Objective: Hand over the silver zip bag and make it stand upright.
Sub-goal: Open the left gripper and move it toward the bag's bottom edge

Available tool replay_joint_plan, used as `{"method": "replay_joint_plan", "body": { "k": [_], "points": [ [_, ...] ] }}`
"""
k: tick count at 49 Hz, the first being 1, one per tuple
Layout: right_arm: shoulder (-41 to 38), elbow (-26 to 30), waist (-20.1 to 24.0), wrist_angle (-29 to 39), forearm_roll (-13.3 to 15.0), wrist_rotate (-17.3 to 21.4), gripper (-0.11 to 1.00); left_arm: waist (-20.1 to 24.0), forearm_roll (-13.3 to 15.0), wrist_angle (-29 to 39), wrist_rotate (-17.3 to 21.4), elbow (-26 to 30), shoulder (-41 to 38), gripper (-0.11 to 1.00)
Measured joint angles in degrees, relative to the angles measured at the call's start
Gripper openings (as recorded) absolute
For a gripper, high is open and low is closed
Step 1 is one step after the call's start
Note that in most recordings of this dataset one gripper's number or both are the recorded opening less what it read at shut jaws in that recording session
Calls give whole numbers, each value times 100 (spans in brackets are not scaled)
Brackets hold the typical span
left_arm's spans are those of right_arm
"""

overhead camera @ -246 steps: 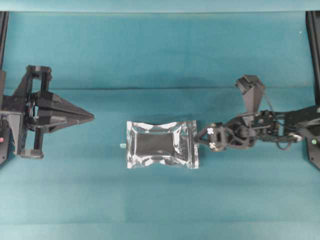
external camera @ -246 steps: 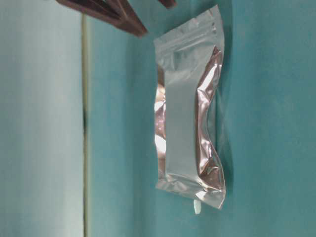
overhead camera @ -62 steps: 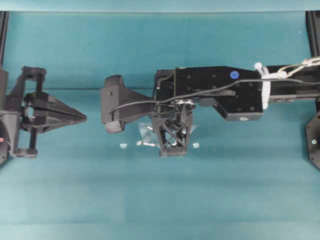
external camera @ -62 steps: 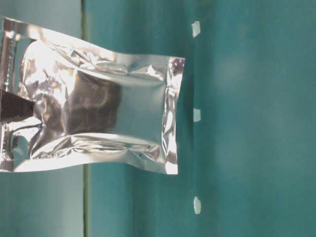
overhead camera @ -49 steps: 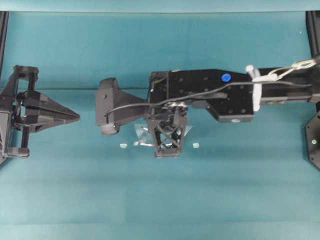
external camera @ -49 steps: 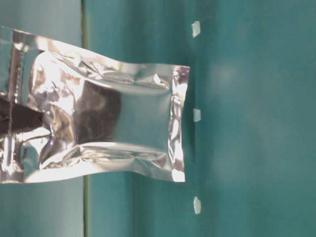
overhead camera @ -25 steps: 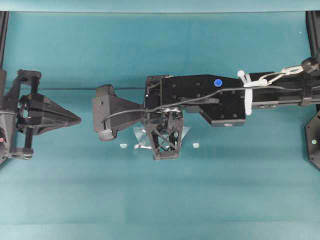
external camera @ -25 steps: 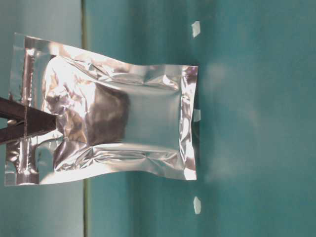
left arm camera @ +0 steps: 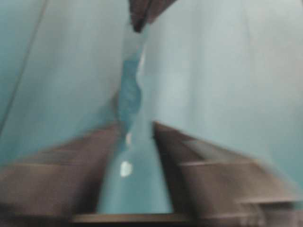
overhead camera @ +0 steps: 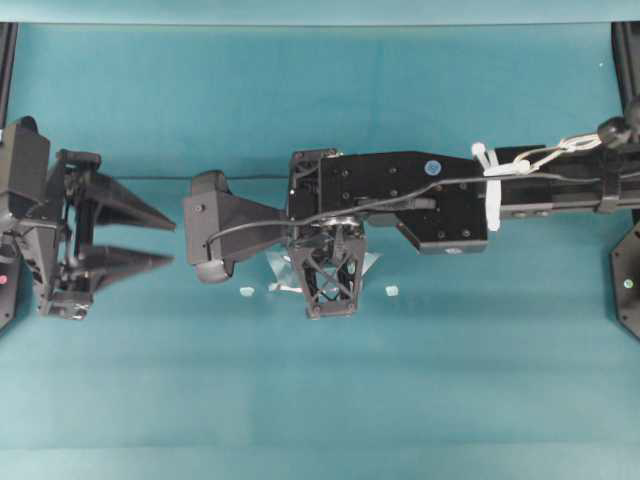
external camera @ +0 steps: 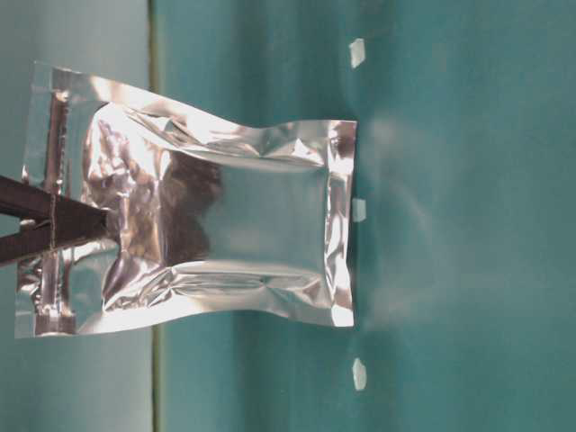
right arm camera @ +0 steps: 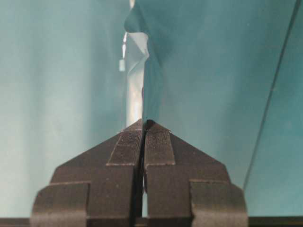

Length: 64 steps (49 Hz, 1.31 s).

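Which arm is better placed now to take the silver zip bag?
The left. The right gripper is shut on the silver zip bag, holding it above the table, while the left gripper stands open, empty and pointed toward the bag.

In the overhead view the right arm reaches in from the right edge to the middle of the teal cloth-covered worktop [overhead camera: 320, 400], its right gripper [overhead camera: 322, 262] pointing down. The shiny crinkled silver zip bag [external camera: 216, 234] hangs beneath it, pinched between the fingers [right arm camera: 158, 142] at one short end, above the worktop. Three small white scraps [overhead camera: 246, 291] lie in a row under it. The left gripper [overhead camera: 165, 241] sits well apart at the left, facing the bag.
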State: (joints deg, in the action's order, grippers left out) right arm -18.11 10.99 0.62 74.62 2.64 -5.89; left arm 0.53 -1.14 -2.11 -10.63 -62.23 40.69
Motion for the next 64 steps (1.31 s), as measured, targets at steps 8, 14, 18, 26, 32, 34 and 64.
{"method": "replay_joint_plan", "body": {
  "k": [8, 14, 18, 26, 32, 34, 64],
  "points": [
    [0, 0, 9, 0, 0, 0, 0, -62, 0, -211, -141, -132, -62, 94],
    [0, 0, 18, 0, 0, 0, 0, -237, 0, -712, -167, -334, -299, 89],
    [0, 0, 26, 0, 0, 0, 0, -255, 0, -1116, -185, -431, -510, 90],
    [0, -35, 26, 0, 0, 0, 0, -149, 0, -1837, -176, -606, -976, 90],
    [0, -62, 26, 9, 0, 0, 0, -123, 0, -2241, -176, -686, -1283, 90],
    [0, -70, 26, 0, 0, 0, 0, -114, 0, -2391, -176, -721, -1389, 90],
    [18, -202, 26, -18, 9, 35, 0, 26, 9, -4342, -176, -387, -3902, 90]
  ]
}}
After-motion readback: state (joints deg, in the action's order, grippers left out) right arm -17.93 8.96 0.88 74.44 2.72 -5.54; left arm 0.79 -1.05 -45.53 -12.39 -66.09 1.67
